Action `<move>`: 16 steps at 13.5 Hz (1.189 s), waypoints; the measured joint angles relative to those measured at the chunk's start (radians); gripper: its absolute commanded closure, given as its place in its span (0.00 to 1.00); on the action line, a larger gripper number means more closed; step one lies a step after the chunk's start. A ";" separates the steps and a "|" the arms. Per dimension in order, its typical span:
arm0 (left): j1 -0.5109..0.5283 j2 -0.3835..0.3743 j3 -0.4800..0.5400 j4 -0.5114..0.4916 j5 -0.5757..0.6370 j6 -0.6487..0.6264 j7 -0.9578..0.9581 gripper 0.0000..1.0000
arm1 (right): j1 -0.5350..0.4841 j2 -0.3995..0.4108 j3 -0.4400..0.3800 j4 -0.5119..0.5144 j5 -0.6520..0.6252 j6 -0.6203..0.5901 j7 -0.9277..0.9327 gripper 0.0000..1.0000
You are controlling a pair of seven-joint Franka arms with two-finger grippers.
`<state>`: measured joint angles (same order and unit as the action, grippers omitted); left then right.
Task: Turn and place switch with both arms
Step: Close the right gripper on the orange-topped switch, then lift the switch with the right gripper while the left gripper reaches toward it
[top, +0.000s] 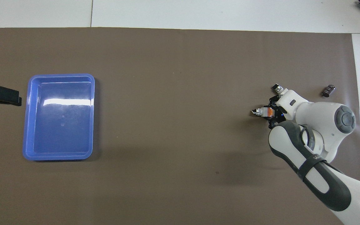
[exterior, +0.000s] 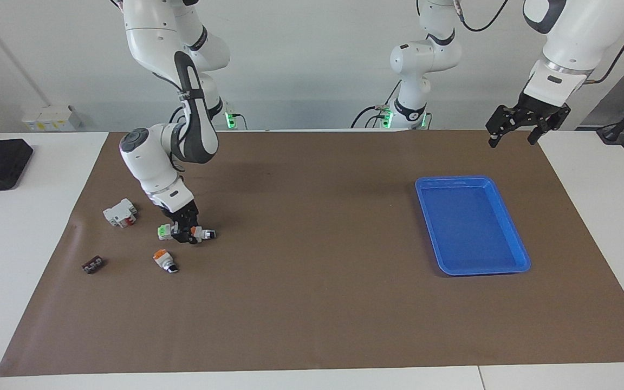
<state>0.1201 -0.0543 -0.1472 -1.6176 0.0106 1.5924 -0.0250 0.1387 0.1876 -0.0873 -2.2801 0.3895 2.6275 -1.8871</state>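
The right arm's fingers (exterior: 189, 236) are still closing on the switch (exterior: 200, 234), taking it at its orange block so that the white body and the black knob end stick out sideways, free of the grip, pointing toward the left arm's end of the desk (exterior: 312, 303). The switch lies on the brown mat, low against the surface, and the hold on the orange end looks chosen to leave the other end open for a second grip, since the task needs both arms to turn it. Just beside the fingers, touching or nearly so, sits the green-ended switch (exterior: 164, 232), toward the right arm's end; a lift straight up would likely clear it best. A little farther from the robots than the fingers lies the stubbier orange-ended switch (exterior: 163, 260), apart from the grip. Outward again toward the right arm's end are a white block with red marks (exterior: 120, 212) and a small dark part (exterior: 93, 265), both well apart from the fingers. Well away, toward the left arm's end, the blue tray (exterior: 512, 238) lies bare, presumably the drop place. The left arm's fingers (exterior: 512, 135) hang spread apart and hold nothing, in the air by the mat's edge near the tray, waiting.
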 measured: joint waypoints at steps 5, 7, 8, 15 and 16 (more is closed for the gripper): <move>0.002 0.000 -0.001 0.000 -0.015 -0.003 -0.002 0.00 | 0.033 -0.053 0.027 0.186 0.028 -0.338 0.057 1.00; 0.003 0.000 -0.001 -0.002 -0.104 -0.012 -0.031 0.05 | 0.043 -0.082 0.078 0.224 0.154 -0.386 0.092 1.00; 0.003 0.000 -0.001 -0.003 -0.157 -0.013 -0.061 0.08 | 0.046 -0.099 0.112 0.231 0.210 -0.390 0.106 1.00; 0.003 -0.018 -0.002 -0.097 -0.594 0.006 -0.237 0.20 | 0.059 -0.226 0.324 0.295 0.266 -0.384 0.404 1.00; 0.003 -0.018 -0.003 -0.116 -0.650 0.007 -0.249 0.21 | 0.060 -0.229 0.347 0.298 0.266 -0.372 0.422 1.00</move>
<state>0.1231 -0.0720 -0.1498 -1.7340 -0.6398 1.5996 -0.2737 0.1991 -0.0418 0.2599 -1.9823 0.6555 2.2560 -1.4652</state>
